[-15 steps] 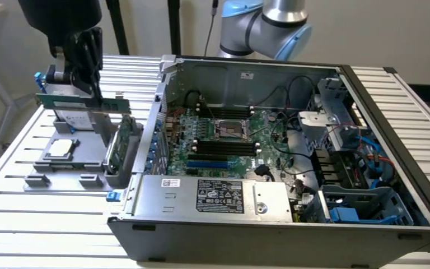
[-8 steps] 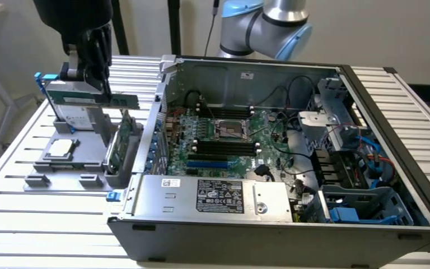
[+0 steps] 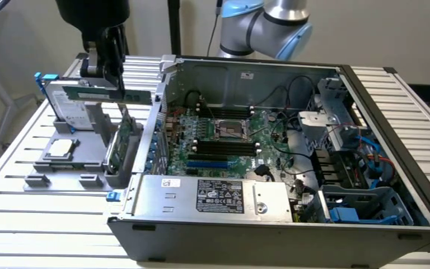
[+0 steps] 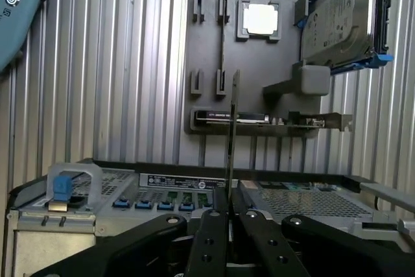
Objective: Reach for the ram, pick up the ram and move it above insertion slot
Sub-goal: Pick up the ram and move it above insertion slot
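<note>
1. The pincer is clamped on the ram, held lifted above the grey holder tray, at about nine o'clock from the open computer case
2. In the wrist view the ram stands edge-on between the fingers
3. The stick looks light, stiff and fragile, best gripped by its long flat faces

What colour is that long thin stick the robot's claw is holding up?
Green, the long thin ram stick in the gripper; clearest in the exterior view.
</note>
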You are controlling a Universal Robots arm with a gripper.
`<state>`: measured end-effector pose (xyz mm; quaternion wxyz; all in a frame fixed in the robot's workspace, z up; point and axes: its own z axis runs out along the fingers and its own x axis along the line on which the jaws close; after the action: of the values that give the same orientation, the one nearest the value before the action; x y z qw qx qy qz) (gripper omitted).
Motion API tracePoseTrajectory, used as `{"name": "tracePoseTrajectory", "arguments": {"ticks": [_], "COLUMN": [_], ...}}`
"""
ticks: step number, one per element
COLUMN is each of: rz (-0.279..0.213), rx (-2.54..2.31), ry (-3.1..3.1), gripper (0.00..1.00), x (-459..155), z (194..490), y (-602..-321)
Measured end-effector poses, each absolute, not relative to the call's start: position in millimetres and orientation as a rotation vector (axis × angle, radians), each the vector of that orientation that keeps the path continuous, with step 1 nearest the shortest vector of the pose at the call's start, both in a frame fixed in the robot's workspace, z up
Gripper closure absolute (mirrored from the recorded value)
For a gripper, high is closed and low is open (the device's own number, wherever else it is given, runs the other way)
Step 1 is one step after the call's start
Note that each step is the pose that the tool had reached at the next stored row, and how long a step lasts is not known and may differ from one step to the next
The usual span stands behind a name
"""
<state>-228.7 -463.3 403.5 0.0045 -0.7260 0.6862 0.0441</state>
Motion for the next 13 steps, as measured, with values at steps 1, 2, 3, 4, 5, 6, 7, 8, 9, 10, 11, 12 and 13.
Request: {"name": "tracePoseTrajectory", "arguments": {"ticks": [1, 2, 3, 4, 5, 6, 7, 8, 9, 10, 11, 12, 13], "rz": [0.140, 0.142, 0.144, 0.146, 0.148, 0.150, 0.152, 0.154, 0.156, 0.158, 0.160, 0.161, 0.163], "rx": [-2.274, -2.273, -2.272, -2.271, -2.271, -2.270, -2.269, -2.268, -2.268, -2.267, -2.266, -2.265, -2.265], "ry": [2.149, 2.148, 2.147, 2.146, 2.146, 2.145, 2.144, 2.143, 2.142, 2.142, 2.141, 2.140, 2.139], "gripper": [0.87, 0.87, 0.87, 0.87, 0.87, 0.87, 0.87, 0.87, 0.87, 0.87, 0.87, 0.87, 0.87], "x": [-226, -224, -221, -218, -216, -213, -210, -208, -205, -203, -200, -198, -195], "z": [404, 404, 404, 403, 404, 404, 404, 404, 404, 404, 404, 404, 404], "y": [-462, -461, -460, -459, -458, -457, -456, -455, -454, -453, -452, -451, -450]}}
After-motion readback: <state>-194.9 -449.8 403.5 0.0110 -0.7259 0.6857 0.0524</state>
